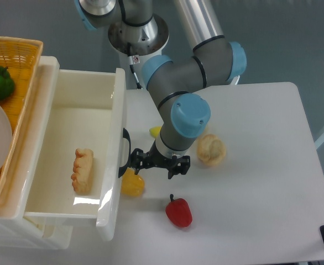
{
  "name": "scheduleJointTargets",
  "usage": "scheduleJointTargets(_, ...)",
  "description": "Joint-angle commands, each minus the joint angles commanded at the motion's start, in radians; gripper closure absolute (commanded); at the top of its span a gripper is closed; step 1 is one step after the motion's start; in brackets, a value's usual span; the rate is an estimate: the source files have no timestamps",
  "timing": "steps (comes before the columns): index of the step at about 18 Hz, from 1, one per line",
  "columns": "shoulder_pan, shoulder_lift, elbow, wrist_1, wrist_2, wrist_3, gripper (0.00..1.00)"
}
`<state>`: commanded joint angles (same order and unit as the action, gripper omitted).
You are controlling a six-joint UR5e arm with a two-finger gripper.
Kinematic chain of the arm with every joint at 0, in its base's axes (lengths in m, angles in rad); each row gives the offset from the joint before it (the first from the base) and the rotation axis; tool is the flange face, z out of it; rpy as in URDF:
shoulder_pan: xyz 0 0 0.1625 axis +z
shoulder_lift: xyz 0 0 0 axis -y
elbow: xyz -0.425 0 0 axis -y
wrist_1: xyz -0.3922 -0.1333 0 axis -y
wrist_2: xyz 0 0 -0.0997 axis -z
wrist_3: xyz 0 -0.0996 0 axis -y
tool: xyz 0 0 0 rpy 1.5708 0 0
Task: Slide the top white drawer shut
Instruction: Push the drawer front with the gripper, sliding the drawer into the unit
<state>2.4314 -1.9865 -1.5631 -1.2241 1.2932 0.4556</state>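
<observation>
**Nearly at the handle, with clutter close by**

Fixed camera, the only view. Still wide open: the top white drawer (79, 149), filling the left half of the frame, pulled well out of its cabinet, a pale pastry-like piece (83, 170) lying inside. Black curved handle (124, 153) on the front panel, left of centre. Just right of that handle, the gripper (155, 163), fingers spread apart, clamped on nothing, pointed down at the table (261, 165). Whether a fingertip touches the handle: cannot tell.

Risks, as judgement. Directly below the gripper and against the drawer front, a yellow pepper (132, 183); a low push leftward could trap it against the panel or roll it away. Another yellow piece (156, 131) partly hidden behind the wrist, a red pepper (178, 212) lower centre, a bread roll (211, 150) to the right; all within reach of a careless sweep. Off-centre contact on the wide front likely to skew the drawer and jam it. Glossy plastic, so fingers apt to slip off sideways. At upper left, the yellow wicker basket (12, 49) on the cabinet top, liable to shake with a hard slam.
</observation>
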Motion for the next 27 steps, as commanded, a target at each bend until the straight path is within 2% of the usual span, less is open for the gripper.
scheduleJointTargets(27,-0.094,0.035,-0.005,-0.002,0.0,-0.015,0.0)
